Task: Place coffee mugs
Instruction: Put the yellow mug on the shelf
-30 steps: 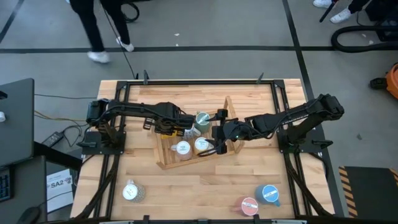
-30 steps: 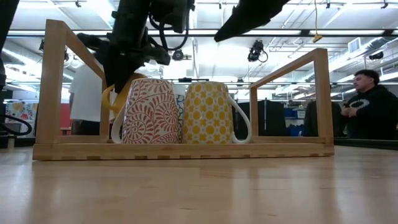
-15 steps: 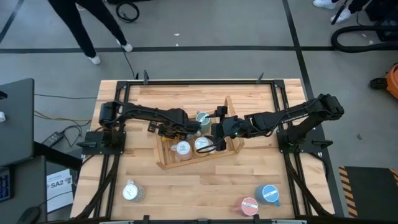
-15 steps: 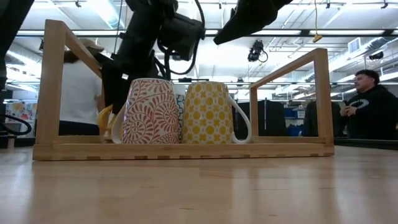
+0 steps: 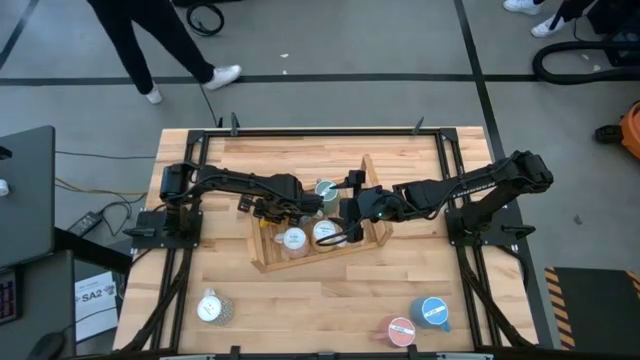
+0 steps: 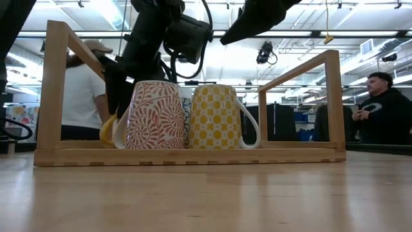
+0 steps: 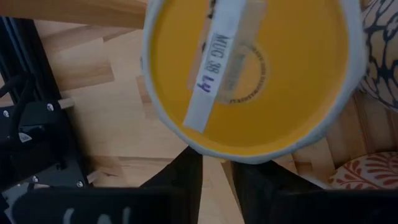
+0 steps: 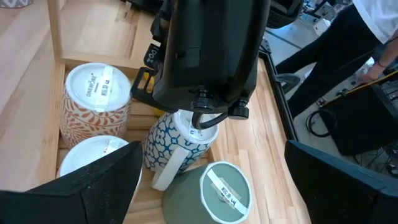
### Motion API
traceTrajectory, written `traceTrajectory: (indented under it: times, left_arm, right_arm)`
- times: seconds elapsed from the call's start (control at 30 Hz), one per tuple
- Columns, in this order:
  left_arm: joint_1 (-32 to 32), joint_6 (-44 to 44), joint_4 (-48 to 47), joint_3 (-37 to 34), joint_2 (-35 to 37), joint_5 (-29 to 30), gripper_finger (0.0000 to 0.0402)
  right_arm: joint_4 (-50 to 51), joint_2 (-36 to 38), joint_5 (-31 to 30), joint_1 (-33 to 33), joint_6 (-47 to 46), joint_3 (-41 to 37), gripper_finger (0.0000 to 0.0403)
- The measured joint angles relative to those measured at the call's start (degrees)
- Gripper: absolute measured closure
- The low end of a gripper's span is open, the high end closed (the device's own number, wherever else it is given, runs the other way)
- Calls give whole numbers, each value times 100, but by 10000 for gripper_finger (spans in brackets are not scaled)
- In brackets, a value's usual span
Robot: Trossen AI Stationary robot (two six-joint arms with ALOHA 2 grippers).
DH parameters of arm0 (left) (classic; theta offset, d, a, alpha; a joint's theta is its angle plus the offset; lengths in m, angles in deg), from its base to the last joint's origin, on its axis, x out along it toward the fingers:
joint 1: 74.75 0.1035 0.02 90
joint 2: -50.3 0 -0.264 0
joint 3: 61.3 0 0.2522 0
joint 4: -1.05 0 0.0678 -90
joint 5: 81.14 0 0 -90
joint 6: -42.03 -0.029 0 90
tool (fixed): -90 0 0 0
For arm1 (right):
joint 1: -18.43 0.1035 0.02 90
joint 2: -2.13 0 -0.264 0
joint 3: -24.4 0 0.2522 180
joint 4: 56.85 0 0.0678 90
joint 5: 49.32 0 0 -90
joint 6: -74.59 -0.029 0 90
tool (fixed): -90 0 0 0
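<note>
A wooden rack (image 5: 300, 262) in the middle of the table holds several upside-down mugs. A red-patterned mug (image 6: 156, 116) and a yellow-dotted mug (image 6: 215, 117) stand at its near side. A blue-patterned mug (image 8: 180, 146) and a green mug (image 8: 214, 190) stand behind them. A yellow mug (image 7: 249, 68) stands mouth down in the rack's left part, its labelled base up. My left gripper (image 5: 283, 207) is over it, starting to open at its handle side. My right gripper (image 5: 350, 214) hangs open above the rack's right end, touching nothing. My left gripper comes steeply from above, its two fingers (image 7: 186, 177) close together at the yellow mug's side. In the low view the yellow handle (image 6: 107, 131) shows just below them. The fingers hide the contact itself. The mug stands mouth down on the rack's floor.
A speckled mug (image 5: 210, 307), a pink mug (image 5: 400, 328) and a blue mug (image 5: 432, 312) stand near the table's near edge. The rack's upright frame posts (image 6: 55, 84) rise at both ends. People stand beyond the table (image 6: 380, 103).
My left gripper has come down into the rack's left part with the yellow mug. The mug hung a little above the rack floor and now stands on it, behind the red-patterned mug. For the last half second the arm has kept still.
</note>
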State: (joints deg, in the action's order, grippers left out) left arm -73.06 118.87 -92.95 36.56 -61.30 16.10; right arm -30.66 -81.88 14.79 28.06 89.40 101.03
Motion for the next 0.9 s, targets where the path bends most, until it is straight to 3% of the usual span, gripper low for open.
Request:
traceTrajectory:
  times: [0.47,0.9]
  left_arm:
    - [0,29,-45,22,-9,1,243]
    - [0,-69,-696,852,-35,84,239]
  right_arm:
    - [2,0,1,0,-2,0,6]
    - [2,0,1,2,-2,0,6]
